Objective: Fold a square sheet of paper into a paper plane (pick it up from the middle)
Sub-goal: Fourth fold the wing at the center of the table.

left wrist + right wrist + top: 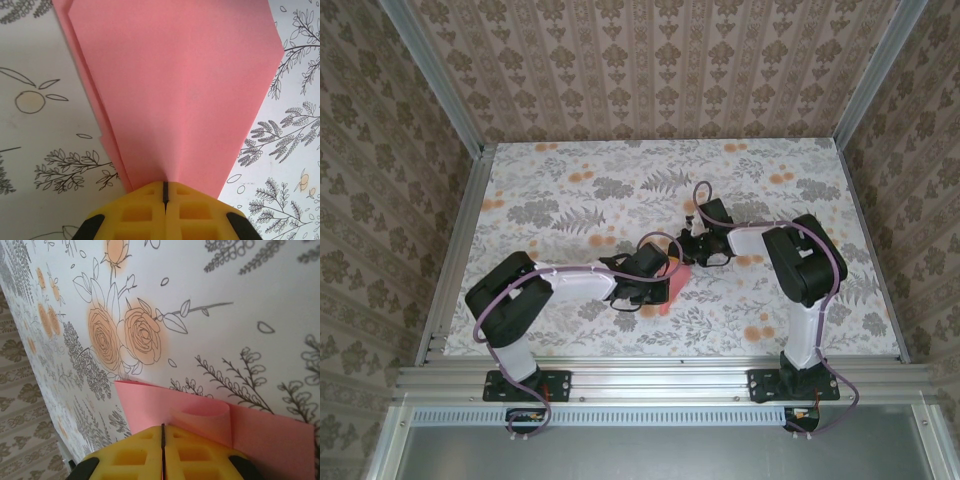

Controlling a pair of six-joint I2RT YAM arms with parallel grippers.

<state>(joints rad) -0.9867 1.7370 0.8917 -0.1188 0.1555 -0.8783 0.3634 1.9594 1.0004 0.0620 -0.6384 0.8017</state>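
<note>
The salmon-pink sheet of paper [180, 90] is folded into a pointed dart, the paper plane, with layered edges along its left side. It lies low over the flowered table between the two arms [672, 292]. My left gripper [165, 192] is shut on its narrow end, the yellow fingers [137, 212] pressed together. My right gripper [163, 432] is almost shut on another edge of the same paper [150, 402], where a flap [207, 417] curls up in a loop. In the top view the left gripper [666, 272] and the right gripper [691, 254] meet near the table's middle.
The table [570, 190] wears a cloth printed with grey leaves and orange flowers [125, 332]. Aluminium rails [650, 378] frame its edges, and patterned walls [650, 60] close it on three sides. Both arm bases stand at the near edge.
</note>
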